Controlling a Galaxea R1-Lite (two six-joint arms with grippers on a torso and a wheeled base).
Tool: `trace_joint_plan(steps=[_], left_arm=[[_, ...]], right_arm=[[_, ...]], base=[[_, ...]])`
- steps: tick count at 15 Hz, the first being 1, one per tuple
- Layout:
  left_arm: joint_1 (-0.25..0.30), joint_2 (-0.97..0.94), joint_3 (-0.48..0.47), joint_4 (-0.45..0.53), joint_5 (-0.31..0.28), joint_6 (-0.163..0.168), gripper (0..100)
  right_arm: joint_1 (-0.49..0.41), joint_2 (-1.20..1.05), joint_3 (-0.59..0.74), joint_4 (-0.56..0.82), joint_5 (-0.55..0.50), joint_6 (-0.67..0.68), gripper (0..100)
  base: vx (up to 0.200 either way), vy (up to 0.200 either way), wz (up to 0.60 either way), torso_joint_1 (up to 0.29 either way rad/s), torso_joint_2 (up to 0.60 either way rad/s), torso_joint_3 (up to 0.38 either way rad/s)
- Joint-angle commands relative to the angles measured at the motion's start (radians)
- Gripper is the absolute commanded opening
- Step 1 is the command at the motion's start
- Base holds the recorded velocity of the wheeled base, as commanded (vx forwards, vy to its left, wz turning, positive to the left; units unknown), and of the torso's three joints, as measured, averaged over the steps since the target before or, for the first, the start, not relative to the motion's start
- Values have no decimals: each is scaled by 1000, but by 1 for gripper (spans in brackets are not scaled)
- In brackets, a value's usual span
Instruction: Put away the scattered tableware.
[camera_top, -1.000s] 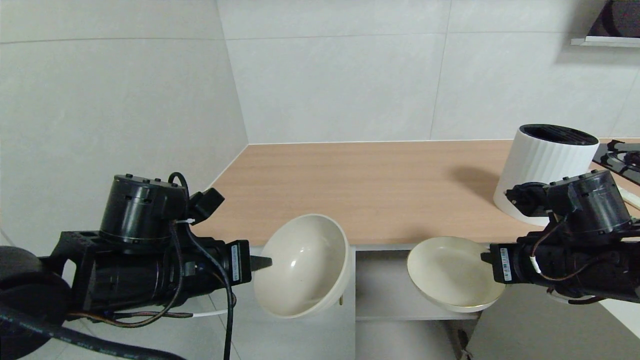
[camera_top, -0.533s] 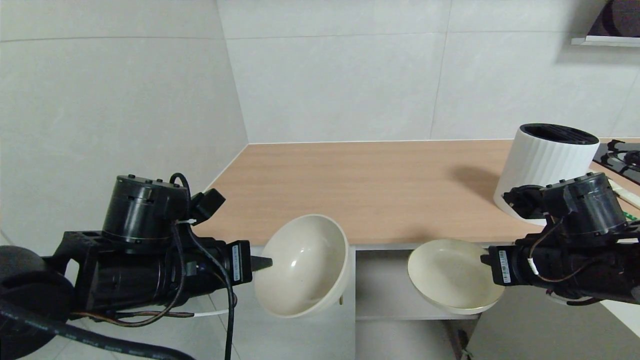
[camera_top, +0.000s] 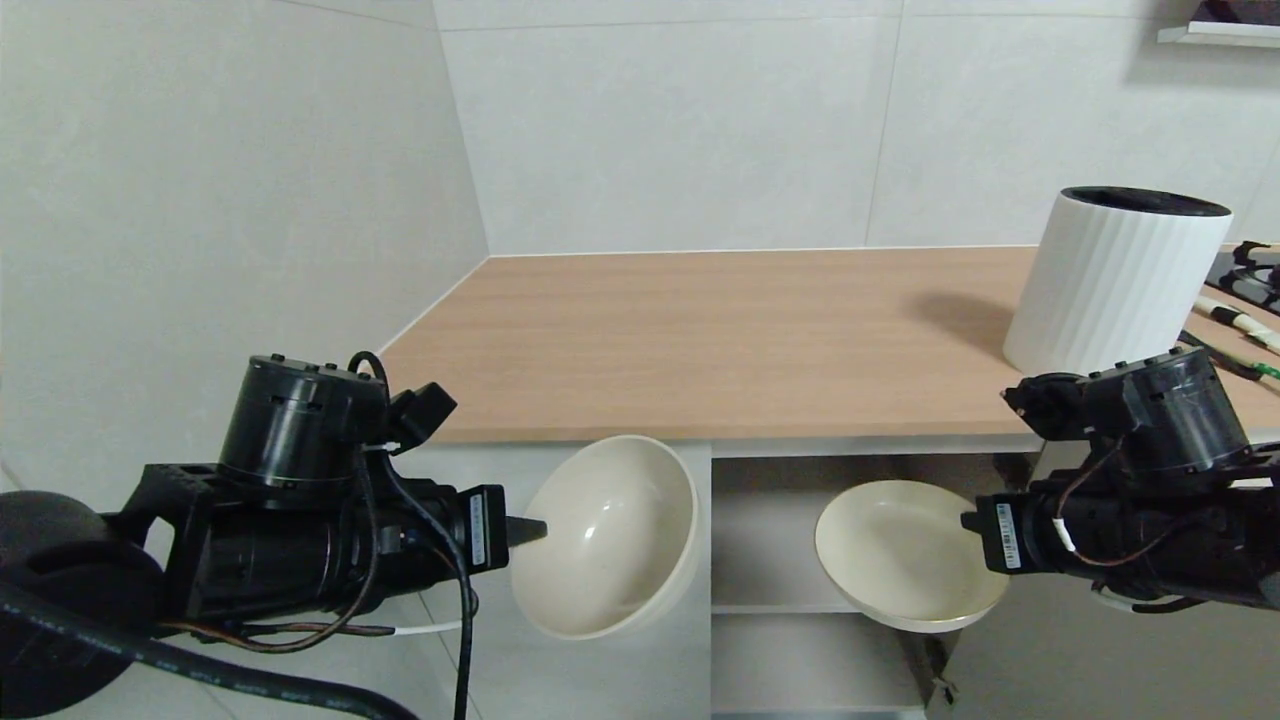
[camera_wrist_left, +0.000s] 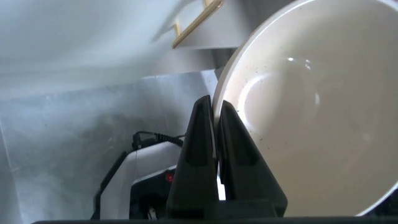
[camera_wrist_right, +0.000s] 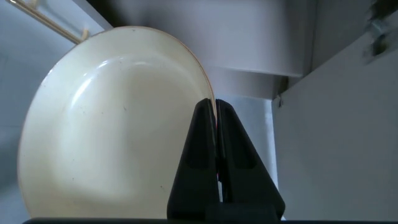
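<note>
Now: left hand (camera_top: 527, 527) clamped on the rim of a deep cream bowl (camera_top: 610, 530), glossy, tipped on edge, near 6 o'clock below the desk (camera_top: 720, 330) edge. Right hand (camera_top: 968, 520) pinches a shallow cream plate (camera_top: 895, 550) near 5 o'clock, before the open shelf (camera_top: 770, 606).

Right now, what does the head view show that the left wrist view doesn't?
The head view adds the wooden countertop, the white ribbed canister standing on it, and the plate held by the right gripper. The left wrist view adds a gold cabinet handle. Both share the cream bowl and the left gripper, its jaws shut on the bowl's rim.
</note>
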Motion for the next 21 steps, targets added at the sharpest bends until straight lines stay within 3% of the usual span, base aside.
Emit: trace_joint_plan(steps=[1, 13, 21], left_arm=[[1, 5, 0, -1, 0, 0, 0], [-1, 11, 0, -1, 0, 0, 0], [-1, 18, 0, -1, 0, 0, 0]], right_arm=[[0, 9, -2, 0, 0, 0, 0], [0, 23, 0, 0, 0, 0, 0], [-1, 104, -2, -42, -2, 1, 0]], base=[[0, 0, 0, -193, 476, 286], [0, 0, 0, -155, 457, 296], [0, 0, 0, -12, 50, 30]])
